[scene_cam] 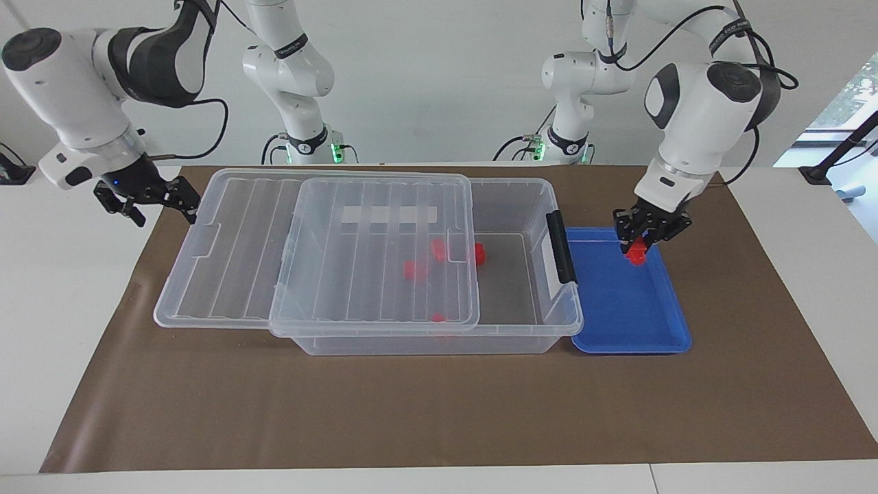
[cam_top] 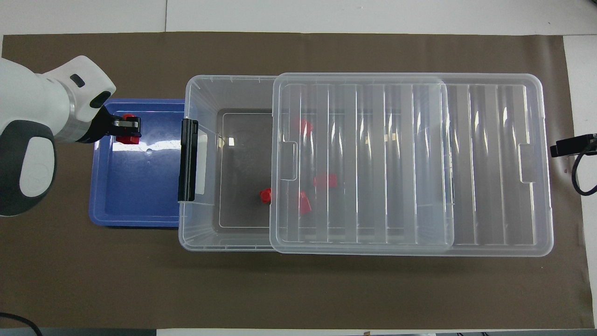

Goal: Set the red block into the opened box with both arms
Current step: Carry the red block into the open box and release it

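From across the surface, the left claw (scene_cam: 643,240) is clenched on the red block (scene_cam: 637,255), a small bright oblong hanging in the air over the blue tray (scene_cam: 638,329), while the right claw (scene_cam: 159,203) hovers released by the slid-aside lid (scene_cam: 240,274) of the clear box (scene_cam: 535,322). From above, the red block (cam_top: 127,137) shows pinched in the left claw (cam_top: 125,125) over the tray (cam_top: 135,205), beside the box (cam_top: 205,233) holding other red blocks (cam_top: 265,195); only the tip of the right claw (cam_top: 566,148) shows.

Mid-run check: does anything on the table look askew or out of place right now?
Only the lid: it sits slid toward the right arm's end, overhanging the box, deliberately opened. The left gripper holds a red block over the blue tray; the right gripper waits open beside the lid.
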Robot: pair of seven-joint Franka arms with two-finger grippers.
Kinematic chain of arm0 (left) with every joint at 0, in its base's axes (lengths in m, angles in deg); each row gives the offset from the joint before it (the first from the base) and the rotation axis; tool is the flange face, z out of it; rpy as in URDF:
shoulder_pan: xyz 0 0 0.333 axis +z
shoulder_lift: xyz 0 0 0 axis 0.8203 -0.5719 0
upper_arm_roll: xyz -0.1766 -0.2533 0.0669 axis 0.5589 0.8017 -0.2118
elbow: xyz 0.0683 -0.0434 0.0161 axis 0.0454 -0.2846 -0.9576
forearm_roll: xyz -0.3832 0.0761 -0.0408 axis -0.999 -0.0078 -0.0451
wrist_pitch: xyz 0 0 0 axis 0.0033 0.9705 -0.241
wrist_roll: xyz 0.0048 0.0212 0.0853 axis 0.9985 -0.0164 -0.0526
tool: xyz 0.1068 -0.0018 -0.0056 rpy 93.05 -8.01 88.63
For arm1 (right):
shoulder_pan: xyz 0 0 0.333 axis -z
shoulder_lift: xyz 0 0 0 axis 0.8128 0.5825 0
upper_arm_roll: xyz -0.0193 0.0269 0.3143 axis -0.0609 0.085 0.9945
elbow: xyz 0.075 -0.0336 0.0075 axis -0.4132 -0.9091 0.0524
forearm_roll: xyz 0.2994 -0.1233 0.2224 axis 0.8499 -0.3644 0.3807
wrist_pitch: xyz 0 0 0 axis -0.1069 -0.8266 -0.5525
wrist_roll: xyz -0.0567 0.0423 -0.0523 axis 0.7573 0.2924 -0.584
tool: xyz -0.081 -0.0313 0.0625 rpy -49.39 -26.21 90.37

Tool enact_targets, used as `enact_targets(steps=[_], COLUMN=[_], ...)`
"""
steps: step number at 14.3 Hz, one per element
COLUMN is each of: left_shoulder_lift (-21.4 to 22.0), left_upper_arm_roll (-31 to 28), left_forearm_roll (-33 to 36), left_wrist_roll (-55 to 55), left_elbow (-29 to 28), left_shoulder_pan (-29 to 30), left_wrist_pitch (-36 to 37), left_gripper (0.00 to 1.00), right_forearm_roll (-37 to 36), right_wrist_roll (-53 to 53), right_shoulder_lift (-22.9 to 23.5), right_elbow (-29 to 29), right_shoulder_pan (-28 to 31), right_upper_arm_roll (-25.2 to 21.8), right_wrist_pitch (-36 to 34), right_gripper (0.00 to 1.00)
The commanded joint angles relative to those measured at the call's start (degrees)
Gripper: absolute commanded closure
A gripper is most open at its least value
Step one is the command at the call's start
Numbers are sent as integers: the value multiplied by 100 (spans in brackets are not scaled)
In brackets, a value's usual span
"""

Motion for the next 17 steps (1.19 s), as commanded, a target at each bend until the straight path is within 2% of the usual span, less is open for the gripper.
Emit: enact_targets(steps=[1,3,5,7,8,11,14,17], left_shoulder_lift=[-56,-126,-179,-179,-205,-652,-732,-978], left_upper_arm_roll=[-36,-27,-27,-27,-27,-19,-27,-27], left_forearm_roll=[7,7,7,16,16,16,16,16], left_wrist_roll=[-735,-1131,-1308,-1588,-1625,-1774,-1774,-1801], left_elbow=[74,30,-40,-276,-373,-418,-839,-866], left_shoulder_pan=[-641,-1019,-1301,-1565,-1566,-1583,-1583,-1592], left_wrist_pitch=[-5,-154,-181,-338,-583,-1032,-1638,-1947], left_gripper=[100,100,100,100,100,100,100,100], right_forearm_roll=[-1,-1,-1,0,-1,-9,-9,-9], right_wrist_roll=[-81,-81,-98,-264,-352,-406,-397,-397], right_shoulder_lift=[64,73,37,2,2,-7,-7,-15], right_elbow=[893,1194,1142,1029,1028,1019,1019,1010], right_shoulder_pan=[-8,-26,-157,-219,-350,-421,-474,-474], right_upper_arm_roll=[30,39,39,39,39,39,39,39], right_wrist_pitch=[-967,-1365,-1532,-1393,-1349,-1348,-1375,-1384], right_gripper=[0,0,0,0,0,0,0,0])
